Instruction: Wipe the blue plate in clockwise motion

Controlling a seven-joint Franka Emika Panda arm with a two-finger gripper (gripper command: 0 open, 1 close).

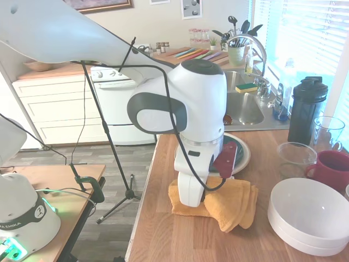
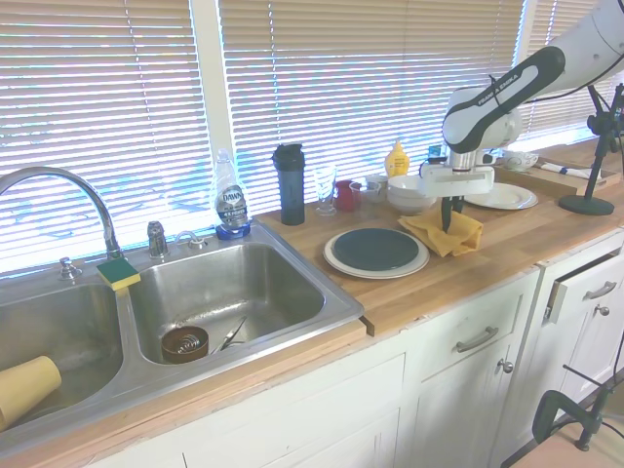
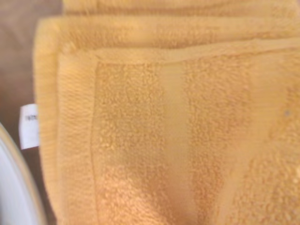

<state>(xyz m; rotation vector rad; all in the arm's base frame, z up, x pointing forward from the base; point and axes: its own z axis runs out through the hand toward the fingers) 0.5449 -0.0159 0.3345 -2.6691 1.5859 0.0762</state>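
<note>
The gripper (image 2: 449, 220) points straight down onto a folded yellow towel (image 2: 444, 233) that lies on the wooden counter (image 2: 487, 258); its dark fingers (image 2: 448, 212) reach the cloth, but whether they are spread or pressed together cannot be told from either exterior view. In the wrist view the towel (image 3: 168, 126) fills nearly the whole field, showing its woven band, a hemmed edge and a small white label (image 3: 28, 125) at one side. The blue plate (image 2: 375, 249) rests on top of a larger cream plate (image 2: 341, 265), just beside the towel on the sink side, its glossy face bare. In the first exterior view the arm hides most of both plates; only a sliver of the blue plate (image 1: 240, 148) shows behind it, with the towel (image 1: 232, 204) in front. Farther along the counter stand stacked white bowls (image 2: 408, 195), a red mug (image 2: 345, 194), a clear glass (image 2: 325, 188), a dark shaker bottle (image 2: 291, 182) and a yellow squeeze bottle (image 2: 397, 159). A dish-soap bottle (image 2: 229, 200) stands at the steel sink (image 2: 283, 327).
</note>
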